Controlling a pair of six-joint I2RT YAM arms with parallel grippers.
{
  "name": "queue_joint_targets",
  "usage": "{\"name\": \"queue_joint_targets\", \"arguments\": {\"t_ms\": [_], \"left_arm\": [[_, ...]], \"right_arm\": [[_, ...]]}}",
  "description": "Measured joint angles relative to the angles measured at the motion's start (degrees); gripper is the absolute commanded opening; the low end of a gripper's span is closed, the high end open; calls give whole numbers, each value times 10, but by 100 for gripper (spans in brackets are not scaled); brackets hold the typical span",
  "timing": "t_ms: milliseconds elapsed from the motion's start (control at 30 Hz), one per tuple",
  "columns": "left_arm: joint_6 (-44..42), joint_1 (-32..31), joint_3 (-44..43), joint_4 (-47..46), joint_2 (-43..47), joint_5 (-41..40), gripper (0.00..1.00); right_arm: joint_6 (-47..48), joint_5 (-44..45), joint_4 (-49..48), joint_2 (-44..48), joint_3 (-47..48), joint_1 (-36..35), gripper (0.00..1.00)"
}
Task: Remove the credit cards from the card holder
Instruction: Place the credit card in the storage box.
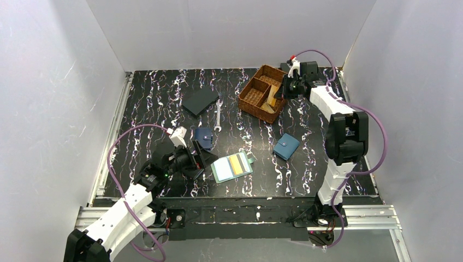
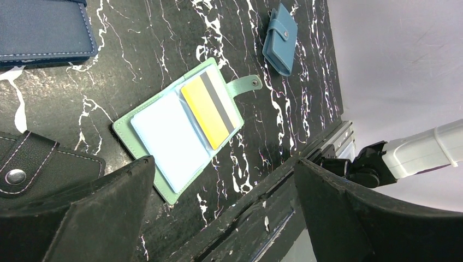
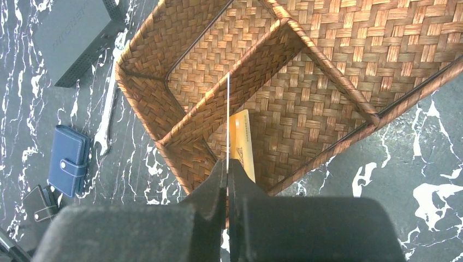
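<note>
The pale mint-green card holder [image 1: 247, 159] lies open on the table near the front; it also shows in the left wrist view [image 2: 128, 134]. A yellow card with a grey stripe [image 2: 210, 107] sits in its right-hand slot. My left gripper [image 2: 224, 162] is open and empty, just left of the holder and above the table's front edge. My right gripper [image 3: 227, 164] is shut on a thin card [image 3: 227, 114], seen edge-on, above the wicker basket [image 3: 164, 60]. A tan-golden card [image 3: 241, 139] leans inside a basket compartment.
A navy wallet [image 1: 204, 137], a blue wallet [image 1: 286, 146], a dark flat box [image 1: 200, 101] and a wrench [image 1: 218, 115] lie on the table. A black snap wallet [image 2: 33, 169] lies by my left finger. White walls surround the table.
</note>
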State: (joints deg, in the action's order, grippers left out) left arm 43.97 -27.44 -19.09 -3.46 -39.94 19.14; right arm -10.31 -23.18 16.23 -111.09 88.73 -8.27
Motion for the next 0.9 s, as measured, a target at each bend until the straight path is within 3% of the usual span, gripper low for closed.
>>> {"name": "queue_joint_targets", "arguments": {"t_ms": [400, 533, 700, 900], "left_arm": [[11, 0, 0, -4, 0, 5, 98], [13, 0, 0, -5, 0, 8, 98], [17, 0, 0, -8, 1, 11, 98], [26, 0, 2, -18, 5, 16, 98]], "right_arm": [[0, 6, 0, -14, 6, 0, 6], [0, 9, 3, -30, 11, 0, 17], [20, 37, 28, -46, 38, 0, 49], [68, 96, 42, -45, 71, 0, 55]]}}
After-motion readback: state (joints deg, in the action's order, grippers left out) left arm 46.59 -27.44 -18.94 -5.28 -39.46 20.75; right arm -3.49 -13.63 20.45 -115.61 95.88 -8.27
